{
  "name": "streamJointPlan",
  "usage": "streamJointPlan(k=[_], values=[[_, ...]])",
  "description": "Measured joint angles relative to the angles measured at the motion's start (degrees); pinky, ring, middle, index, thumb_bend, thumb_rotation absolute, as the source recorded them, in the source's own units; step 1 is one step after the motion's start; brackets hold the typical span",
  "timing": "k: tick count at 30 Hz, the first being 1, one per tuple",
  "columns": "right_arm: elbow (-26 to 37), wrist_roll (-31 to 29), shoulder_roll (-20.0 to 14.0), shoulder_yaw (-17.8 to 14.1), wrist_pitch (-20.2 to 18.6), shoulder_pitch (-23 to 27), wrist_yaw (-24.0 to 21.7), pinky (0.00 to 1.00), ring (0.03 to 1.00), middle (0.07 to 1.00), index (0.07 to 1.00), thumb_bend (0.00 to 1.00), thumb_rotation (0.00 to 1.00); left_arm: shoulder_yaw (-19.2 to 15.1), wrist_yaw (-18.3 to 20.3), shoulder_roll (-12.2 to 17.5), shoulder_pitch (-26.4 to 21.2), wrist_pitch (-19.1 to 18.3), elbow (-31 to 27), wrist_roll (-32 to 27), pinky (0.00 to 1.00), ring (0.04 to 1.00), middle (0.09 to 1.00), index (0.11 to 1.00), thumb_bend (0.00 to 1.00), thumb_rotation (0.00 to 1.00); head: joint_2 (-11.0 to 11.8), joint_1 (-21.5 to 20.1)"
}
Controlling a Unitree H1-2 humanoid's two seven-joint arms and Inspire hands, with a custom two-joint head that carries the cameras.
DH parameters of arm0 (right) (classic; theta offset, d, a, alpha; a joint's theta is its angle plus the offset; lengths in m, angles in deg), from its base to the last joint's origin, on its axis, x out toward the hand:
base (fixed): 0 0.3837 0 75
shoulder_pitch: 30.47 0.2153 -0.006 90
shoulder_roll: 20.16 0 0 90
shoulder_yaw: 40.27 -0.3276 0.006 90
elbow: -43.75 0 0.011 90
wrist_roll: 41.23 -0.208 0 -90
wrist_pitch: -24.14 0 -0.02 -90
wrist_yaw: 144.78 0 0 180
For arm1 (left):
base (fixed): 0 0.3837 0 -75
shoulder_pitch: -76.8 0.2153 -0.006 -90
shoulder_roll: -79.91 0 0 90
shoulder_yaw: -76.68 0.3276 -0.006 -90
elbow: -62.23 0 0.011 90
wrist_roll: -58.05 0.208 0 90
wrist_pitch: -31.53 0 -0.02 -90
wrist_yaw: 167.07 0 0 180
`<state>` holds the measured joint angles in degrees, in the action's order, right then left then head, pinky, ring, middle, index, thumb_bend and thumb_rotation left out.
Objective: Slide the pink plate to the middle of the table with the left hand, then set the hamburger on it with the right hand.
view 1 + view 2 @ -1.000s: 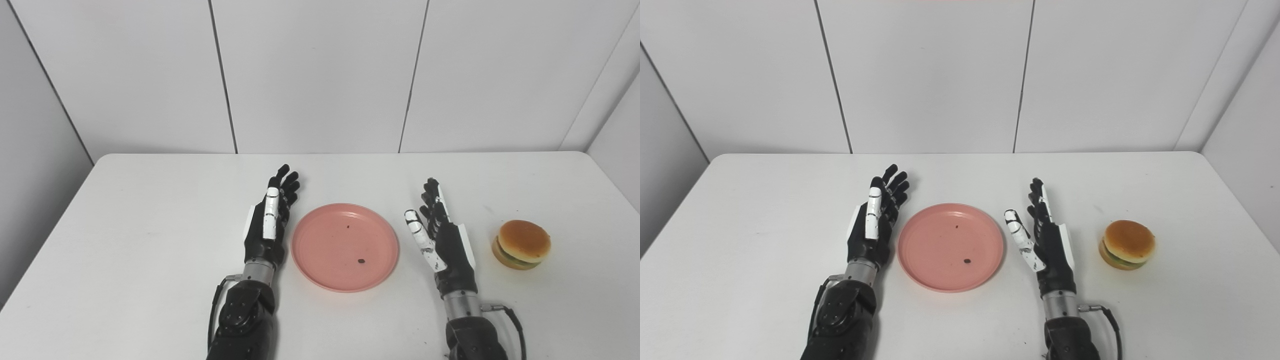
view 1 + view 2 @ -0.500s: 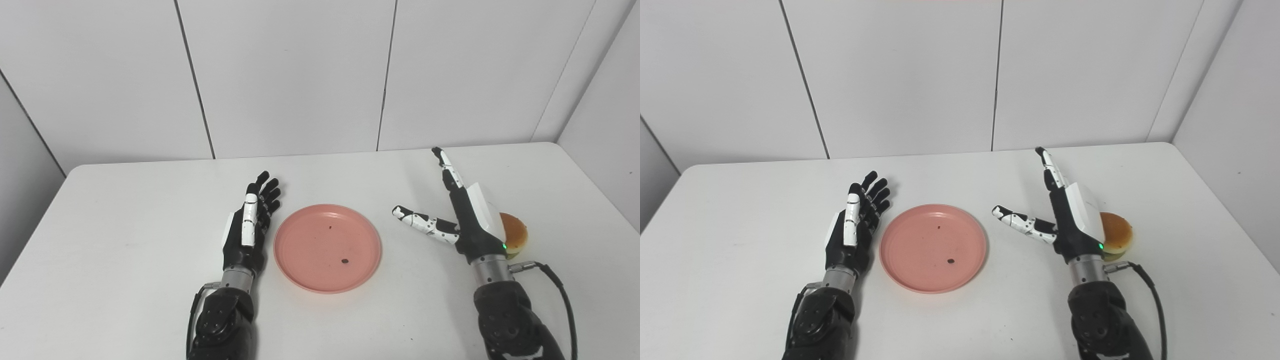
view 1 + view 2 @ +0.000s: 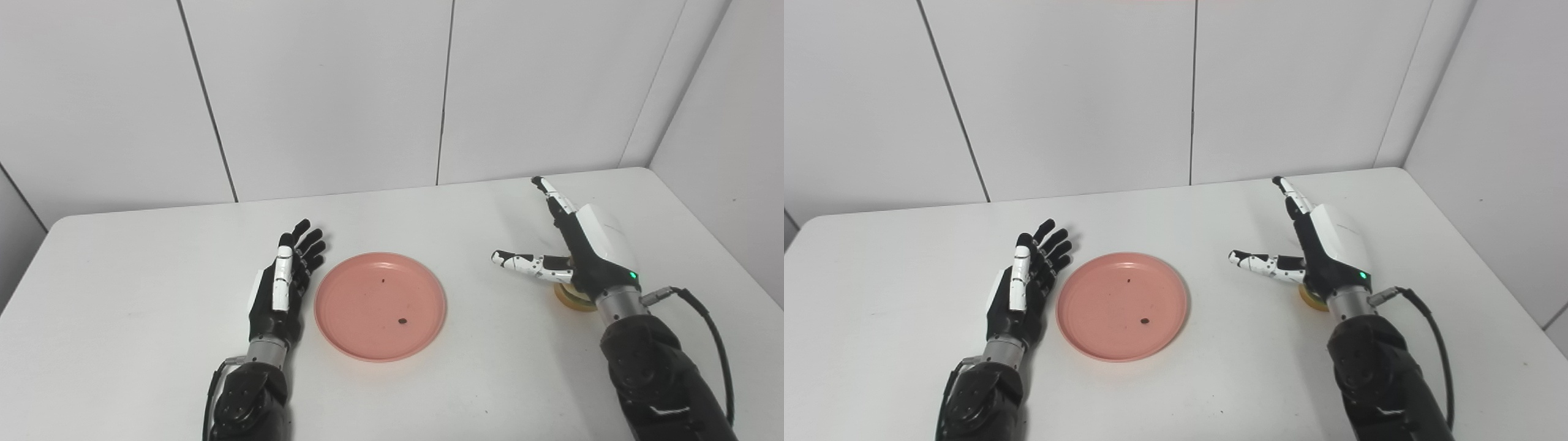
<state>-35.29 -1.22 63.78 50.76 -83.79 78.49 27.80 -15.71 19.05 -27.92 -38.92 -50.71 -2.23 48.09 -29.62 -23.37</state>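
Note:
The pink plate [image 3: 380,306] lies flat near the table's middle, with two small dark specks on it. My left hand [image 3: 283,285] rests open just left of the plate's rim, fingers stretched forward. My right hand [image 3: 582,248] hovers open over the hamburger [image 3: 574,296], thumb pointing left toward the plate. Only the hamburger's lower edge shows beneath the palm; the rest is hidden. In the right eye view the same sliver of hamburger [image 3: 1312,297] peeks out under the right hand [image 3: 1323,245].
The white table [image 3: 153,263] ends at its right edge [image 3: 704,233] close to the right hand, with white wall panels behind. A black cable [image 3: 704,318] loops from the right wrist.
The right hand has moved right and over the hamburger, covering most of it, thumb spread wide. The camera has turned right, shifting the whole picture left. The left hand and plate have stayed put.

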Motion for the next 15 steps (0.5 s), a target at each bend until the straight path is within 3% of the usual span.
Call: streamJointPlan(k=[4,15], values=[[0.13,3.13,-2.08,0.18,-2.74,0.01,-1.63,0.81,0.887,0.903,0.917,0.79,0.48,-0.19,0.60,0.70,0.67,-0.44,-0.93,-0.10,0.90,0.875,0.861,0.852,0.56,1.00,0.09,-1.67],[2.06,6.23,-4.71,0.32,-8.22,0.23,-8.45,0.73,0.850,0.899,0.915,0.93,0.54,-0.74,3.47,2.15,0.70,-1.30,-0.87,-2.22,0.92,0.886,0.869,0.859,0.56,1.00,0.35,-4.31]])
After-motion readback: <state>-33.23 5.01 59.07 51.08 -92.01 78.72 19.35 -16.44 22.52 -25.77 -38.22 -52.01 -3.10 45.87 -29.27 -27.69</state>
